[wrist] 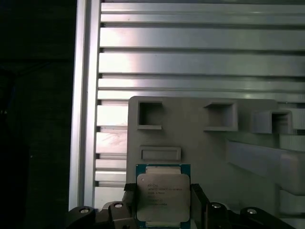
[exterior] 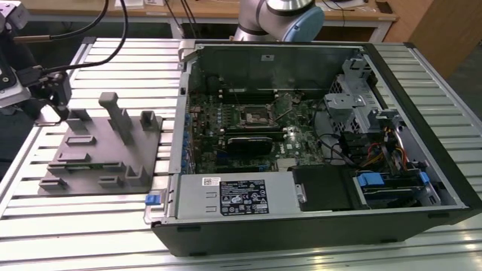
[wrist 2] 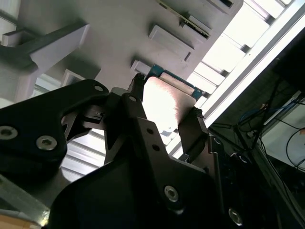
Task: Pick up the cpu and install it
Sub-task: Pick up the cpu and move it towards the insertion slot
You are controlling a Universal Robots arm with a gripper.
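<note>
The pincer (wrist: 163, 188) clamps the cpu (wrist: 163, 196), a black finger (wrist: 198, 200) against each of two opposite edges. The chip is over the left edge of the grey tray (wrist: 214, 148) on the slatted tabletop (wrist: 190, 62), well apart from the open computer case (exterior: 301, 141)

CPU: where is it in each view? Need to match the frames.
Exterior view: too small to tell; the black hand sits at the exterior view's left, by the grey moulded plastic tray.
First wrist view: the small square silver-topped cpu, gripped between the hand's fingers.
Second wrist view: cpu between the fingers.
Shared landmark: the tray.
</note>
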